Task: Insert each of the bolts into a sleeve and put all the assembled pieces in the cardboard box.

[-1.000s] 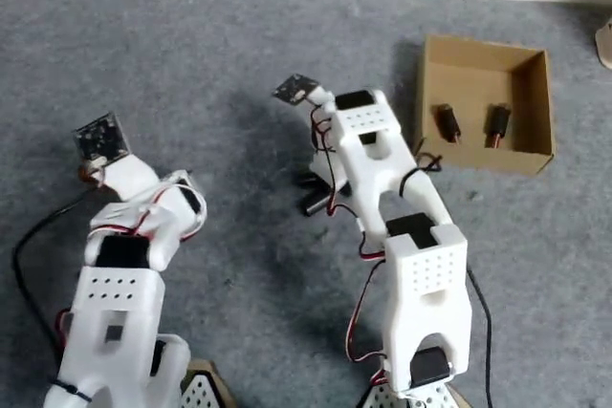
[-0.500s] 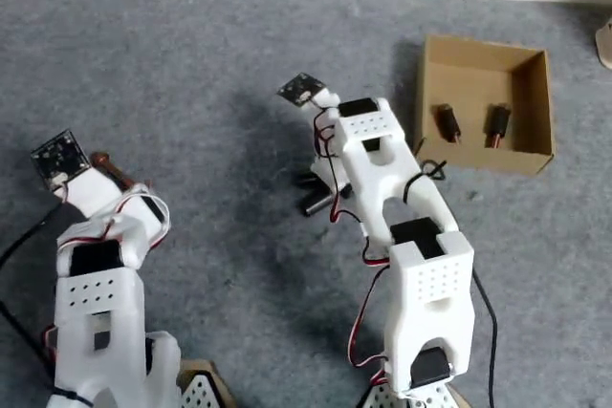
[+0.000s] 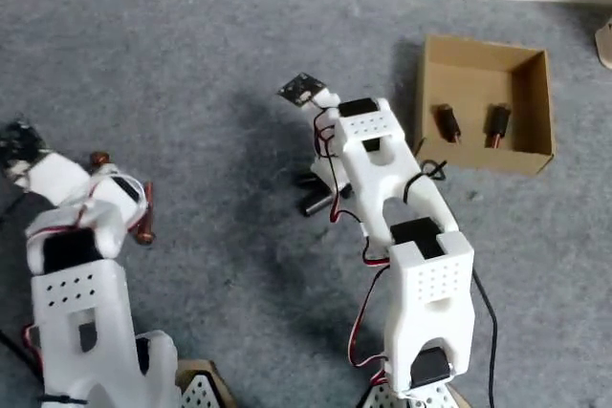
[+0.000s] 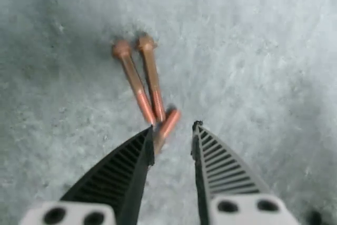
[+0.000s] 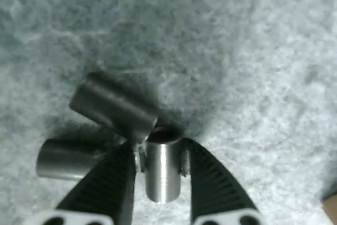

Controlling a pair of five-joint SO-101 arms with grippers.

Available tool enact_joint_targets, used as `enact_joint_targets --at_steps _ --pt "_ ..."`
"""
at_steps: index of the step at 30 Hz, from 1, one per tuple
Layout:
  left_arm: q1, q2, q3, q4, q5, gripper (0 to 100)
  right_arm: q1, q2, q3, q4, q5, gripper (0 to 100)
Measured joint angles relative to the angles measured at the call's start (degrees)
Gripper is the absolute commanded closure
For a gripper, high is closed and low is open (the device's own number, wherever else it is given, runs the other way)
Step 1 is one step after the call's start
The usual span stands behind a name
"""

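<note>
As box [image 3: 478,83] holds two pieces [image 3: 448,122], bolts [image 4: 147,85] lie outside

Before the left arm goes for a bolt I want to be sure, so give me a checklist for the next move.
1. Left gripper open: ok.
2. Nearest bolt centred between its fingers: not ok, it lies against one finger.
3. Nearest bolt clear of the other two bolts: not ok, their ends crowd it.
4. Right gripper shut on a sleeve: ok.
5. Cardboard box has room: ok, two assembled pieces inside.
</note>
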Motion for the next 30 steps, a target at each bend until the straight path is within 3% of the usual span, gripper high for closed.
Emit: enact_joint_targets --at_steps 12,19,30 --pt "-3.7 34.4 -18.5 0.0 11.3 87 0.0 0.0 0.0 0.0 0.0 99.1" --pt "-5.8 45.7 -25.7 0.0 17.9 87 0.0 0.0 0.0 0.0 0.0 99.1" --pt "-9.1 62.0 -36.9 0.0 19.9 87 0.0 0.0 0.0 0.0 0.0 99.1"
